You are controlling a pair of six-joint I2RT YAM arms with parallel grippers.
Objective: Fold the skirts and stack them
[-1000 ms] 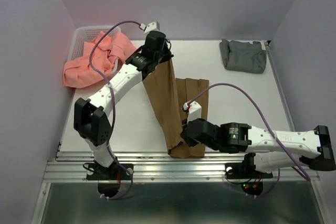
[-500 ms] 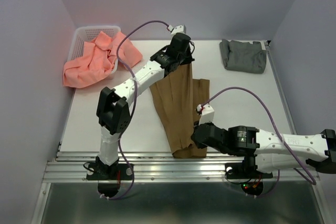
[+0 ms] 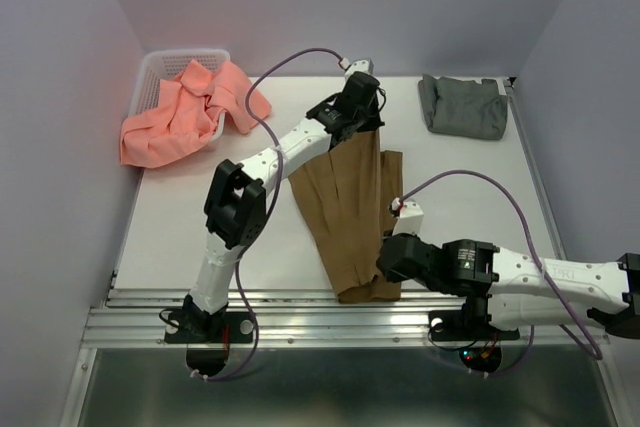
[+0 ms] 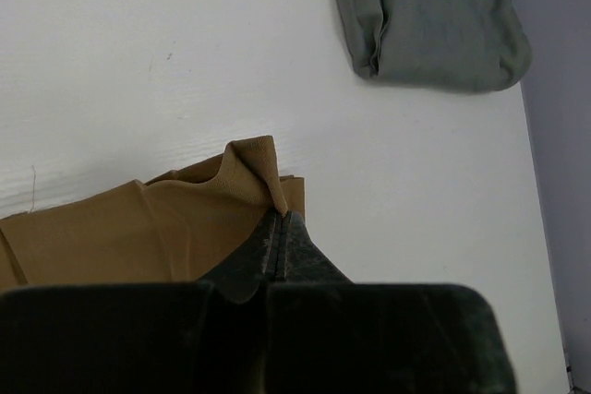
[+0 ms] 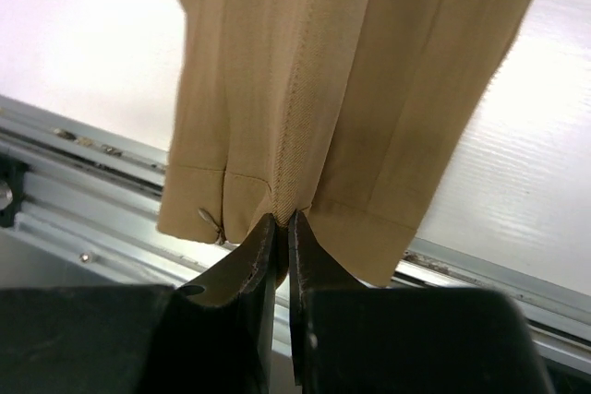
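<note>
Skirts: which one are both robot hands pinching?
The tan-brown skirt: the left gripper pinches its far end and the right gripper its near end. The grey skirt and the pink skirt lie apart, untouched.

The tan-brown skirt (image 5: 305, 71) is matt woven cloth with a fine diagonal rib. The grey skirt (image 3: 465, 105) and the salmon-pink skirt (image 3: 170, 117) are soft, matt cloth. The basket (image 3: 150, 72) is white plastic lattice. The table (image 3: 200, 227) is smooth, faintly ribbed white, and its near rail (image 3: 320, 319) is brushed metal. The fingers (image 5: 242, 263) are matt, grainy black.

One high rear overhead, two close wrist views, tan skirt (image 3: 350, 217) in all.
</note>
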